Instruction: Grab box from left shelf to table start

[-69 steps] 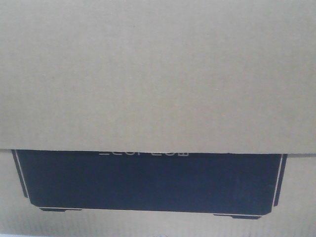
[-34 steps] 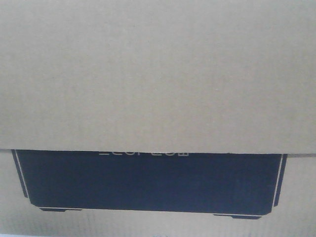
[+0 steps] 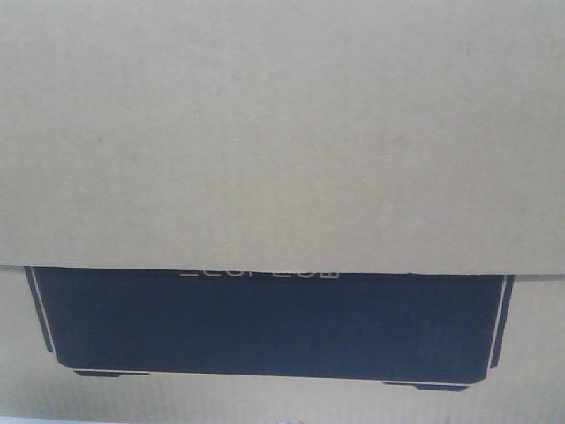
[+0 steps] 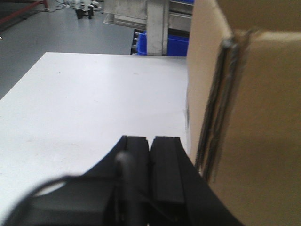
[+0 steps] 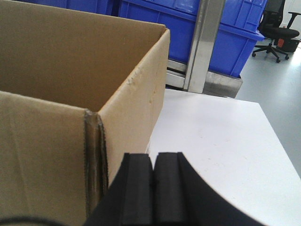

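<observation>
Box (image 3: 282, 132) barely shifted since earlier; left gripper (image 4: 150, 155) and right gripper (image 5: 153, 174) closed, empty.

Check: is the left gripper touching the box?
Cannot tell. In the left wrist view the left gripper, shut, sits right beside the box wall, but its blurred edge hides any contact or gap. The front view shows only cardboard.

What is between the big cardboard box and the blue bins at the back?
Only bare white table. The right wrist view shows it running from the box toward a metal post and the blue bins behind it.
</observation>
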### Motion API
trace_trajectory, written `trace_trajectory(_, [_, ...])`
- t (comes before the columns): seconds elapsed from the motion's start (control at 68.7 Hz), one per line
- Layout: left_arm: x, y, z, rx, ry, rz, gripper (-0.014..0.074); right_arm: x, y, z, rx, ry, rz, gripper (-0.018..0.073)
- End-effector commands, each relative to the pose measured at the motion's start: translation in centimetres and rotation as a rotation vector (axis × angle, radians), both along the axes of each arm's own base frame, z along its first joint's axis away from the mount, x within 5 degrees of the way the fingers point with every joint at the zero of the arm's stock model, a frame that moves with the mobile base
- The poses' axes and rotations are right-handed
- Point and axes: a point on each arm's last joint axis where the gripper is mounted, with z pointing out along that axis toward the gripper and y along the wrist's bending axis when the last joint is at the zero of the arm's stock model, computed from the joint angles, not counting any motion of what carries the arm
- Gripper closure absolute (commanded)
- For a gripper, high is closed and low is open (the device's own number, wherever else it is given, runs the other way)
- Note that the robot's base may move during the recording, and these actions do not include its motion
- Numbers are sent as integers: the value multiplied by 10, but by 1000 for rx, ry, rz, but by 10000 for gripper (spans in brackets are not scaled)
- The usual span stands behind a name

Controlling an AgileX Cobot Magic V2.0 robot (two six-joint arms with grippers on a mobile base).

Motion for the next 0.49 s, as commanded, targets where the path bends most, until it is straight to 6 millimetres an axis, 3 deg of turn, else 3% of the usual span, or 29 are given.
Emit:
trace_trajectory(0.0, [4, 0, 5, -24, -174, 5, 696, -3, 0, 17, -1, -125, 0, 502])
trace_trajectory(0.204, [15, 0, -31, -32, -273, 10, 696, -3, 0, 17, -1, -125, 0, 502])
trace_trajectory(0.48, [15, 0, -29, -33, -286, 8, 696, -3, 0, 17, -1, -124, 0, 502])
